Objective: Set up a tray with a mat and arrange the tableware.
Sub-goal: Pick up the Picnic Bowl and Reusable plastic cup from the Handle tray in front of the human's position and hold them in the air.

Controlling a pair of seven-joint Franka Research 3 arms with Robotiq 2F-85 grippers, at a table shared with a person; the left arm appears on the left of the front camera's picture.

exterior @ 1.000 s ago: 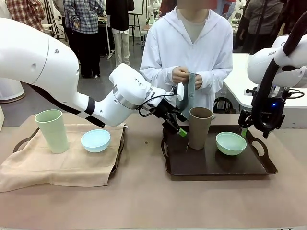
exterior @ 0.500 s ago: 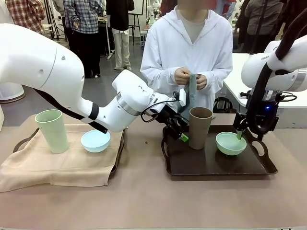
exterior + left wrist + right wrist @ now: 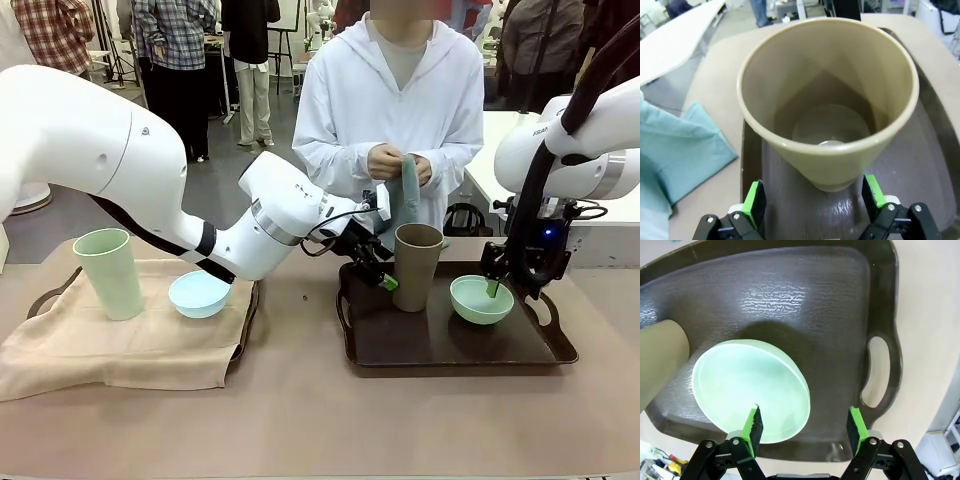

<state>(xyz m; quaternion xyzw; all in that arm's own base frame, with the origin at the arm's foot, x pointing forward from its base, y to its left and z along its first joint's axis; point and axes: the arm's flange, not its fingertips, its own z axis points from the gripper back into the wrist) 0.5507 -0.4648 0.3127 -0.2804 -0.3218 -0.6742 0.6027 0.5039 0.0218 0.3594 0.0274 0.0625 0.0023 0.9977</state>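
Right arm has dropped in toward the mint bowl (image 3: 481, 300) since a second ago; left arm has nudged closer to the brown cup (image 3: 417, 265). Left end effector (image 3: 815, 200) is spread, green pads flanking the cup's lower wall with a gap each side, nothing pinched. Right end effector (image 3: 804, 432) is also spread, straddling the bowl's near rim: one pad over the inside, one over the dark tray (image 3: 815, 305). Both pieces stand on that bare tray. Pale green cup (image 3: 108, 272) and blue bowl (image 3: 199, 293) sit on the beige mat (image 3: 120, 350) at the left of the desk (image 3: 300, 420). Risks: the cup is tall, tapered and smooth matte, so a low squeeze could wedge it upward or tip it. The bowl is round and thin-rimmed, so a one-wall pinch may let it swing or slip. Tray surface looks pebbled, glossy.
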